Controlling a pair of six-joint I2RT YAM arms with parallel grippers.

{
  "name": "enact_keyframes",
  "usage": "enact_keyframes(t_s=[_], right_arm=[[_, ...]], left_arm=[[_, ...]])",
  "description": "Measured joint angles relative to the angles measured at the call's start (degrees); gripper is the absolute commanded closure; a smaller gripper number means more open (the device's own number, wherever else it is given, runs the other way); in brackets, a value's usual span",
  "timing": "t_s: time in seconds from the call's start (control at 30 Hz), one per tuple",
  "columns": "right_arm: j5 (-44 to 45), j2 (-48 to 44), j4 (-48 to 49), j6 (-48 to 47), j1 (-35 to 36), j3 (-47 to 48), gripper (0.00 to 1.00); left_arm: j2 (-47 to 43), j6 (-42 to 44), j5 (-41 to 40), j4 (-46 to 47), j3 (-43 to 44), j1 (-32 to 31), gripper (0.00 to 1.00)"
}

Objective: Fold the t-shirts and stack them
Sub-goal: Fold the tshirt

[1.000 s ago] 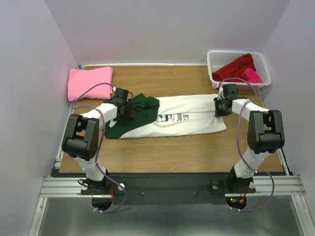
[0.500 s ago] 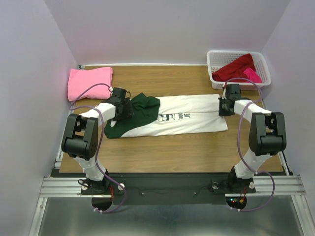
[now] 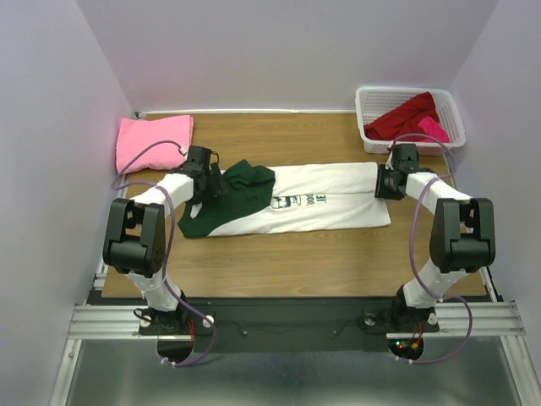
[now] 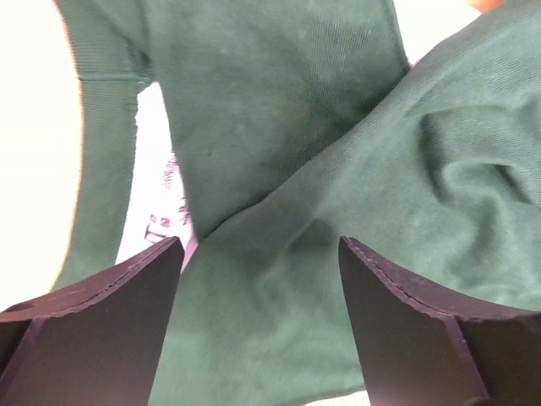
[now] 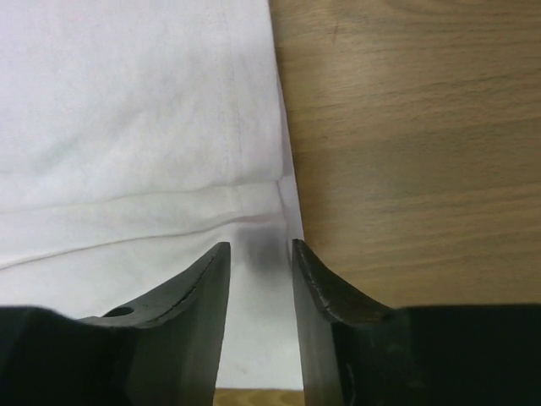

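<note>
A white cotton t-shirt with dark green sleeves and black print [image 3: 325,203] lies in a long strip across the middle of the wooden table [image 3: 287,254]; soft, light and limp, it is best pinched at the right hem and the green sleeve end. The left gripper [image 4: 262,254] hovers wide apart over green cloth, and the right gripper [image 5: 260,254] stands narrowly parted above the hem corner. A folded pink t-shirt [image 3: 154,139] sits far left and a white plastic lattice basket [image 3: 376,90] of red tees far right, with pale walls close around.

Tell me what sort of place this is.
Probably a robot test booth, not a home: plain lilac walls box in a wooden table, and an aluminium rail at its near edge carries the left arm and right arm.
</note>
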Motion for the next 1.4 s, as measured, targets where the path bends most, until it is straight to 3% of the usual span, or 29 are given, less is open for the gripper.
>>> enact_keyframes(t_s=[0.13, 0.33, 0.53, 0.8, 0.87, 0.97, 1.0, 1.13, 1.4], right_arm=[[-1.9, -3.2, -1.7, 2.1, 3.8, 2.5, 0.49], [-8.3, -3.0, -0.5, 9.0, 18.9, 13.1, 0.47], [-12.9, 7.8, 2.4, 17.0, 31.8, 21.8, 0.48], [-15.1, 20.6, 3.5, 24.1, 37.6, 25.0, 0.51], [-15.4, 22.4, 3.6, 25.0, 37.7, 25.9, 0.55], [-15.7, 23.7, 3.8, 26.0, 37.7, 26.8, 0.68], [-15.8, 23.7, 3.8, 26.2, 37.8, 26.9, 0.77], [-15.8, 23.7, 4.0, 26.4, 37.8, 27.7, 0.96], [-14.5, 23.6, 3.9, 24.6, 37.8, 28.9, 0.98]], left_arm=[[-3.5, 0.0, -0.1, -2.4, 2.7, 0.2, 0.09], [-14.3, -1.3, -0.1, -2.6, 2.5, 0.2, 0.08], [-20.5, -2.6, -0.5, -3.1, -6.4, 0.2, 0.12], [-20.2, -3.0, -0.8, -4.2, -13.4, 1.5, 0.14], [-19.4, -3.0, -0.8, -3.9, -13.4, 2.2, 0.14], [-17.3, -3.0, -0.7, -3.2, -13.5, 3.1, 0.14], [-16.3, -3.0, -0.6, -2.9, -13.8, 3.4, 0.14], [-14.0, -3.2, 0.1, -2.2, -15.7, 4.3, 0.14], [-13.4, -3.2, 1.7, -1.1, -16.3, 6.0, 0.15]])
